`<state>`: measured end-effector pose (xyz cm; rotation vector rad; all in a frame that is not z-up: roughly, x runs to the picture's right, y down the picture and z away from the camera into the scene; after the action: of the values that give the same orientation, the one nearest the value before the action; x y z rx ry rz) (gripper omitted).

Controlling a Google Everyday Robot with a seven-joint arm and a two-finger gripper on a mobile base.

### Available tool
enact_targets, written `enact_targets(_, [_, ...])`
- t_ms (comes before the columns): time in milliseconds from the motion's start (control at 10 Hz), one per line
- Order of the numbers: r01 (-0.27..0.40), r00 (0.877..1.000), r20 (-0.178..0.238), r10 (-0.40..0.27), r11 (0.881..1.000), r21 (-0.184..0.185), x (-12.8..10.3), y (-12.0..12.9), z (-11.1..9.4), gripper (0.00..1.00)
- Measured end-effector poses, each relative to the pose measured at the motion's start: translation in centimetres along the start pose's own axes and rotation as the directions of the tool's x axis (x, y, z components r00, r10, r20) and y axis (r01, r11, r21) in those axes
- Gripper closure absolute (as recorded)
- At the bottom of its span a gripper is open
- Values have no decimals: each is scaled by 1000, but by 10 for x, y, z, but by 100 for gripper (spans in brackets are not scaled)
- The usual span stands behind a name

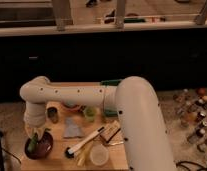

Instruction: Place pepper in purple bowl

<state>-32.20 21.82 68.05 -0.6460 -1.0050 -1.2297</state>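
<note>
Green slim pepper (33,143) at hand (35,135) | hand over purple bowl (45,149)

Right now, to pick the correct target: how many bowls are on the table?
2: the purple bowl front-left, under the gripper; an orange-rimmed bowl at the back, partly behind the arm. More may be hidden.

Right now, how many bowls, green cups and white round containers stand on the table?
Bowls: 2, the purple bowl and the orange-pink bowl.
Green cups: 1, the light-green cup.
White round containers: 1, the translucent container.
Total: 4.
The pincer hangs over the purple bowl.
</note>
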Motion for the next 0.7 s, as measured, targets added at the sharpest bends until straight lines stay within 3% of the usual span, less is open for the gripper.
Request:
enact_targets(200, [1, 1000, 3, -1, 1000, 4, -1, 0, 0, 21])
enact_targets(700, [-8, 1000, 9, 8, 1000, 8, 0, 0, -1, 20])
